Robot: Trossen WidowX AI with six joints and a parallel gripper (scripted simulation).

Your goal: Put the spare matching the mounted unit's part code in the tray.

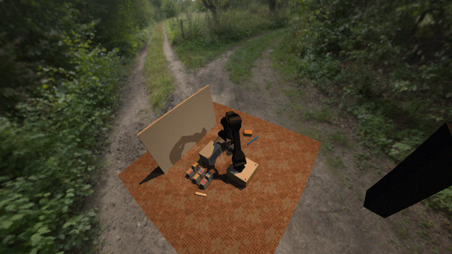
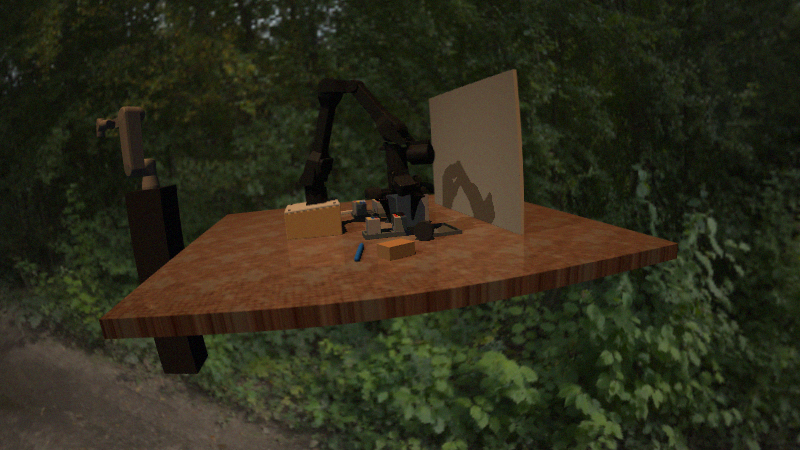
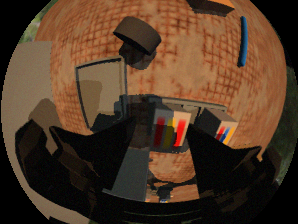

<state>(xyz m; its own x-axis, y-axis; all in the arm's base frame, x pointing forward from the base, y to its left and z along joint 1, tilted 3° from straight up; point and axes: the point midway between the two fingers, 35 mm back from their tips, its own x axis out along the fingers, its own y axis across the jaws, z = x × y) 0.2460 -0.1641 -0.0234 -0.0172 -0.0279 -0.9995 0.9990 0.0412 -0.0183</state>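
Observation:
My gripper (image 2: 401, 219) (image 3: 162, 123) is partly open. Its fingertips stand low, one on each side of a grey spare (image 3: 171, 129) with red and yellow stripes; no grip on it shows. A second striped spare (image 3: 226, 131) (image 2: 372, 225) stands beside it, just outside the right finger in the wrist view. Both stand in a dark holder (image 2: 386, 236) (image 3: 215, 106). The flat tray (image 3: 78, 95) (image 2: 460, 230) lies left of the holder in the wrist view, with only shadow showing in it. Several striped units (image 1: 199, 175) stand together elsewhere. Which unit is the mounted one, and its code, I cannot tell.
A large block (image 1: 210, 149) stands close to the gripper. An upright board (image 1: 186, 123) (image 2: 481, 145) is behind it. A dark round piece (image 2: 424, 230) (image 3: 137, 35) sits near the tray. An orange block (image 1: 248, 132) (image 2: 396, 249), a blue stick (image 1: 252, 140) (image 2: 359, 251) and a wooden strip (image 1: 200, 194) lie around.

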